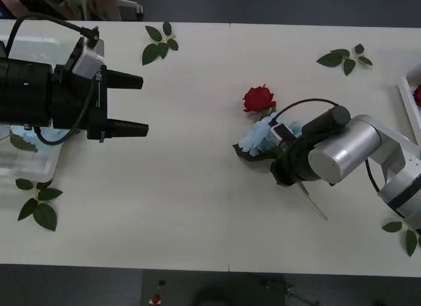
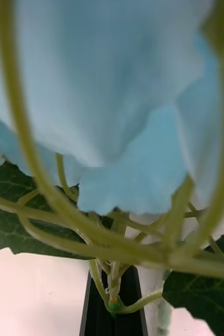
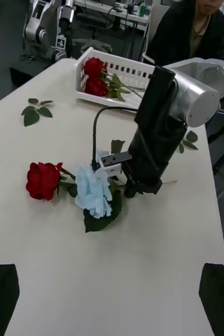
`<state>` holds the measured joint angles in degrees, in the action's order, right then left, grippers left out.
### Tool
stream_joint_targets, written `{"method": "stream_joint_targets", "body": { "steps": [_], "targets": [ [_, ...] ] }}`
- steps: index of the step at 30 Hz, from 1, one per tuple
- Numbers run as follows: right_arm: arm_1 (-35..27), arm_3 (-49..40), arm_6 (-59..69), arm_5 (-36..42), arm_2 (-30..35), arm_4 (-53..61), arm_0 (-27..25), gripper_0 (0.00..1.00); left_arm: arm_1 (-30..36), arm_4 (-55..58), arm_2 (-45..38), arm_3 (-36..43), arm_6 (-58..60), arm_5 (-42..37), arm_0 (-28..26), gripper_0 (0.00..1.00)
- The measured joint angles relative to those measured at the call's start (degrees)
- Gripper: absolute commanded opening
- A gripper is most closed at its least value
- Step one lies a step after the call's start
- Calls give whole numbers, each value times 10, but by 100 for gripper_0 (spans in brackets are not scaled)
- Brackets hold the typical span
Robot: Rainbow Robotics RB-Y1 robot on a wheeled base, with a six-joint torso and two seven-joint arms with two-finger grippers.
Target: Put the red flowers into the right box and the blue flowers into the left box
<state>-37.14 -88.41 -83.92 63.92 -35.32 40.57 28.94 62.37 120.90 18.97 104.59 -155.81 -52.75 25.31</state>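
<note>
One blue flower [image 1: 258,136] [image 3: 93,191] lies mid-table with a red flower [image 1: 258,98] [image 3: 42,180] just beyond it. My right gripper [image 1: 280,162] [image 3: 130,186] is down at the blue flower's stem end. In the right wrist view its black fingers [image 2: 113,315] stand together at the stem base, under the pale petals [image 2: 112,105]. The right box [image 3: 123,71] [image 1: 406,102] is a slotted white basket that holds two red flowers [image 3: 95,77]. The left box [image 1: 33,166] sits under my left arm with blue petals [image 1: 27,129] in it. My left gripper [image 1: 131,105] [image 3: 110,270] hovers open and holds nothing.
Loose leaf sprigs lie at the far middle [image 1: 158,43], far right [image 1: 345,58], near left [image 1: 38,204] and near right [image 1: 404,233]. The table's front edge [image 1: 210,270] runs along the near side. Bare tabletop lies between the two arms.
</note>
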Motion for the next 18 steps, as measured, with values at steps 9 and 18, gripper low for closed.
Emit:
{"method": "stream_joint_targets", "body": {
  "steps": [9, 18],
  "targets": [
    [-98, -109, 0, -37, 45, 199, 0, 0, 18, 2, 0, 32, 0, 24, -41, 100],
    [-106, -132, 6, -126, 156, 429, 42, 0, 18, 19, 0, 22, 0, 24, -41, 100]
  ]
}}
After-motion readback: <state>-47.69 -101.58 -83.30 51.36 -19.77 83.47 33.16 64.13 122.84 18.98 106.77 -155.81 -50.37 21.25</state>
